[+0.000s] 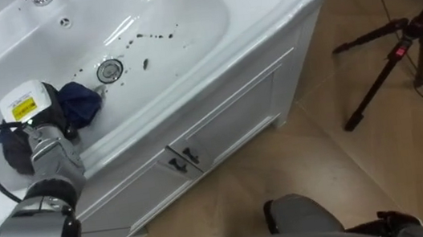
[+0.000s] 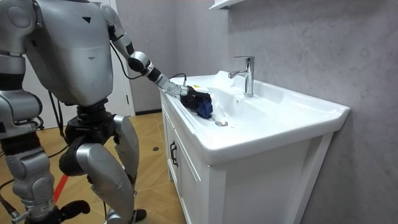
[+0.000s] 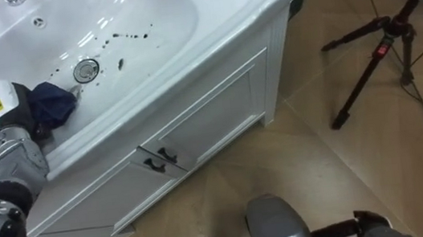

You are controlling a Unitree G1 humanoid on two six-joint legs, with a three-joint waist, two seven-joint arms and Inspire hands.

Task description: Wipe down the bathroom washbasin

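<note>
The white basin (image 1: 206, 6) tops a white cabinet in front of me. My left hand (image 1: 33, 116) reaches in from the lower left and rests inside the bowl near its front wall, fingers curled on a dark blue cloth (image 1: 80, 102). The cloth lies bunched just left of the metal drain (image 1: 109, 69). Several dark specks (image 1: 154, 36) dot the bowl to the right of the drain. In the room view I stand in front of the cabinet, with the left hand (image 2: 185, 93) stretched out over the basin (image 2: 280, 124) and on the cloth (image 2: 202, 104).
A chrome tap (image 2: 245, 73) stands at the back of the basin. Cabinet doors with dark handles (image 1: 184, 158) lie below the rim. A black tripod (image 1: 398, 55) with cables stands on the wooden floor to the right.
</note>
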